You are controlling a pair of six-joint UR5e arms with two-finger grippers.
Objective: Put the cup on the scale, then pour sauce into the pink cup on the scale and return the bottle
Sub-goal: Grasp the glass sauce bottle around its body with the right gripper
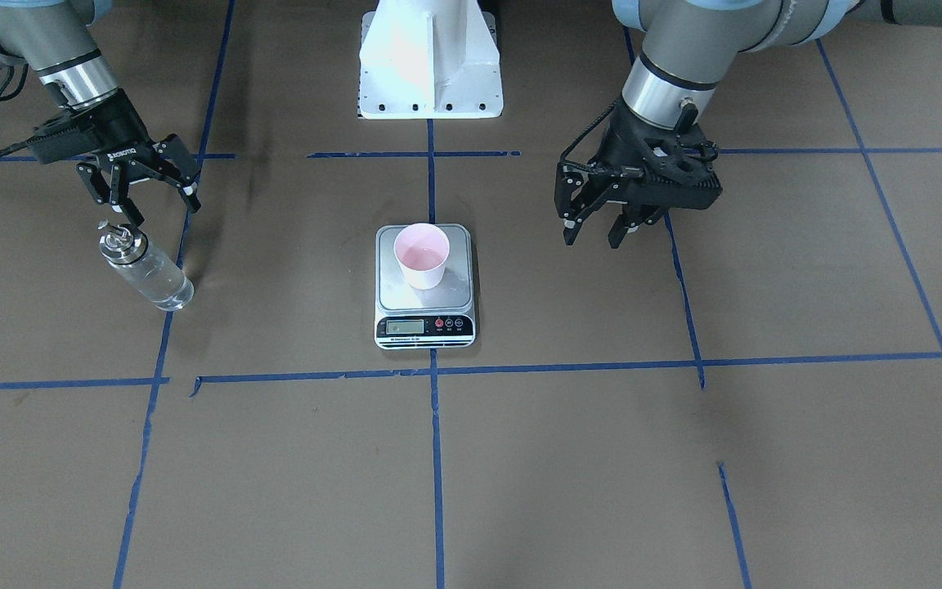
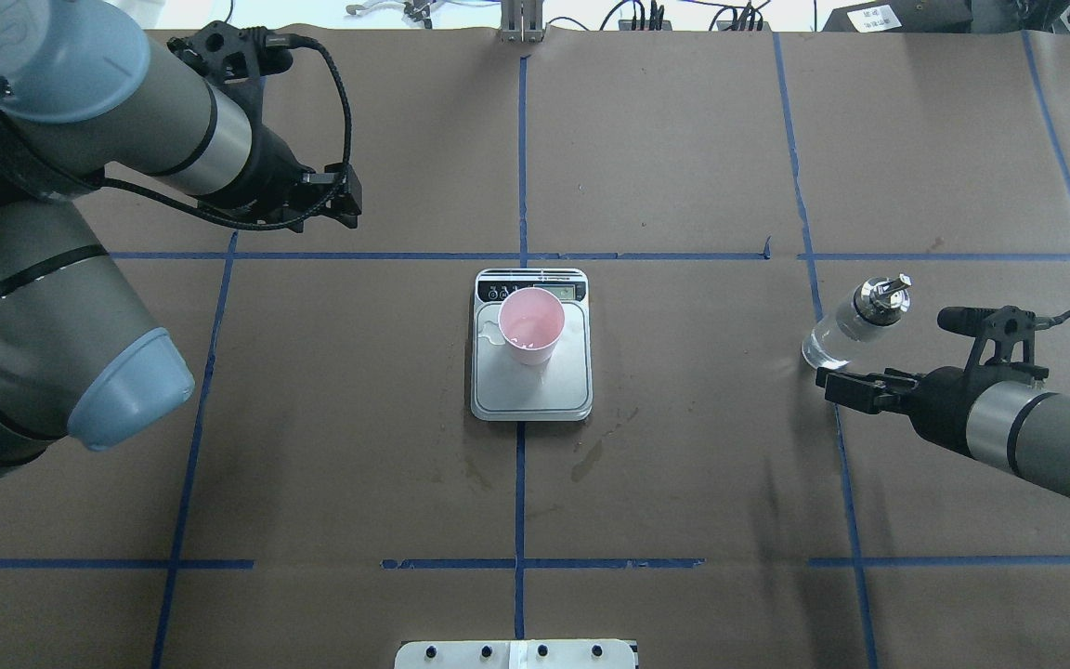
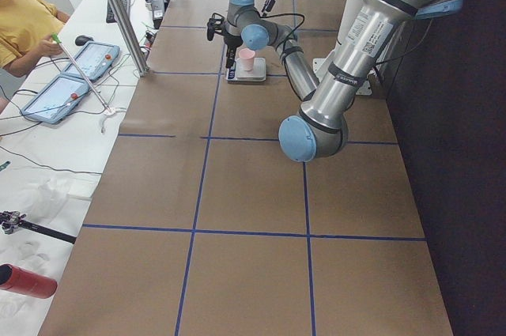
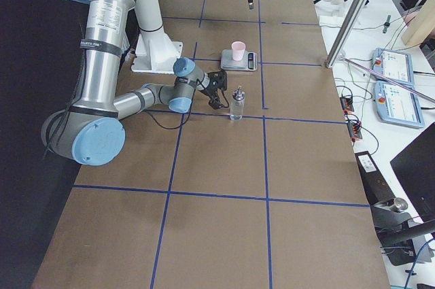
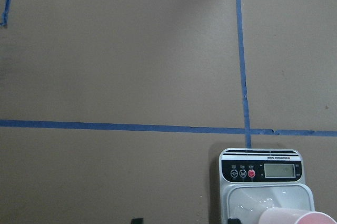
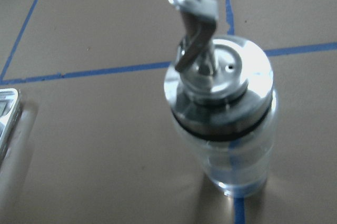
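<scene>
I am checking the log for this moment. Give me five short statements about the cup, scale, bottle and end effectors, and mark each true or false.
1. The cup stands upright on the scale. True.
2. The right end effector is shut on the bottle. False: it is open, and the bottle stands on the table just in front of it.
3. The bottle lies on its side. False: it stands upright, pourer cap on top.
4. The left end effector is open and holds nothing. True.
5. The scale's display strip faces the robot. False: it faces away from the robot, towards the operators' side.
</scene>
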